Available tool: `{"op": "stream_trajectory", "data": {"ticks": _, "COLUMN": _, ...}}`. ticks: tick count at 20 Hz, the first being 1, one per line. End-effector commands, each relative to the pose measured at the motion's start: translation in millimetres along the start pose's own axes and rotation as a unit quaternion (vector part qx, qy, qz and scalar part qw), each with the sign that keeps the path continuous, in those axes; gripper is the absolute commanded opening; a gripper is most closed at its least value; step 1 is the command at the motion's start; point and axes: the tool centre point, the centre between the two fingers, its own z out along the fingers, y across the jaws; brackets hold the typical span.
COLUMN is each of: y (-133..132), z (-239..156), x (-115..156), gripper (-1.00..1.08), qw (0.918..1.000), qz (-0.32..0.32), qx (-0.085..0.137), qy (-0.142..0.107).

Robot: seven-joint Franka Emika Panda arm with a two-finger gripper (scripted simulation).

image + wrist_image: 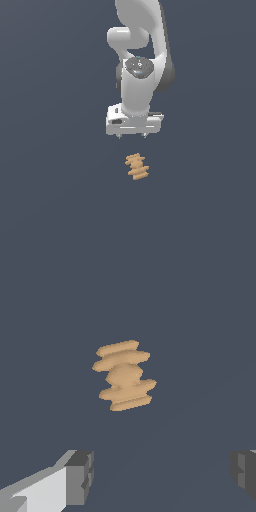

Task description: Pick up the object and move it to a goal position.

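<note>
— Right, looks light and stiff, going by the small size and hard-edged ridges of the object point(137, 167); probably no give under the pads. Lies alone on the flat dark floor point(50, 200), apart from everything, just beyond the gripper point(133, 136) in the exterior view.

— Agreed on stiff. Slippery, though?

— Hard to judge from a render. Smooth tan-orange surface, so maybe; ridges should help by catching on the fingertips point(80, 476).

— Best place to take hold?

— Across the narrow waist in the middle, between the wider discs above and below. Pinching on the outer discs risks an uneven seat, since those edges stick out by different amounts. Worth noting a slight tilt of the long axis in both views, so turning the wrist to match would likely be wise.

— And the gripper itself?

— Spread wide, holding nothing. Seen from the wrist, one grey pad at each side with the object point(124, 375) well ahead and roughly between them, clearly narrower than the gap. Hovering above the floor, not touching the piece.

— Any bins, trays, bowls?

— None in sight. No marker for the goal visible either, so no telling where to carry it.
</note>
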Motion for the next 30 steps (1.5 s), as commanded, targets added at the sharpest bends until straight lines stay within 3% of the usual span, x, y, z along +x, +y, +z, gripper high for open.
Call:
{"op": "stream_trajectory", "data": {"ticks": 1, "y": 0.0, "z": 0.0, "x": 0.0, "gripper": 1.0, "qw": 1.0, "qz": 0.0, "qx": 0.0, "qy": 0.0}}
{"op": "stream_trajectory", "data": {"ticks": 18, "y": 6.0, "z": -0.8, "x": -0.8, "gripper": 1.0, "qw": 0.9999, "qz": -0.007, "qx": -0.011, "qy": -0.007}}
{"op": "stream_trajectory", "data": {"ticks": 30, "y": -7.0, "z": 44.4, "x": 30.7, "gripper": 1.0, "qw": 0.9983, "qz": -0.059, "qx": -0.001, "qy": -0.003}}
